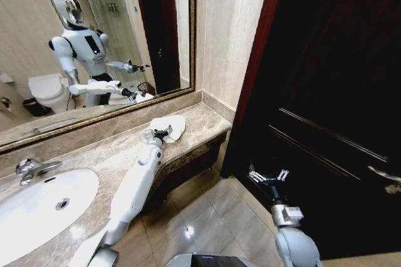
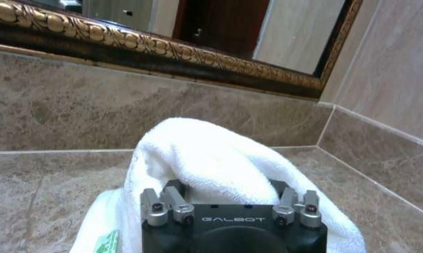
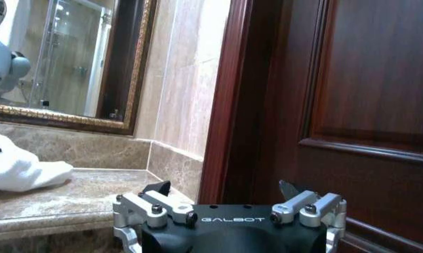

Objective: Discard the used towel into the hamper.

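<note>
The used towel (image 1: 173,125) is a white bundle at the far end of the marble counter (image 1: 106,154), near the wall corner. My left arm reaches along the counter, and my left gripper (image 1: 161,133) is at the towel's near edge. In the left wrist view the towel (image 2: 211,158) bulges up over my left gripper (image 2: 226,185), which is closing on its folds. My right gripper (image 1: 268,176) hangs open above the floor in front of the dark door, holding nothing. The right wrist view shows that gripper (image 3: 223,187) and the towel (image 3: 15,168) off to one side. The hamper is out of view.
A sink (image 1: 37,207) with a chrome faucet (image 1: 28,168) sits at the counter's near end. A gold-framed mirror (image 1: 94,29) lines the wall behind. The dark wooden door (image 1: 326,91) with a lever handle (image 1: 385,176) stands on the right. Tiled floor (image 1: 207,217) lies between.
</note>
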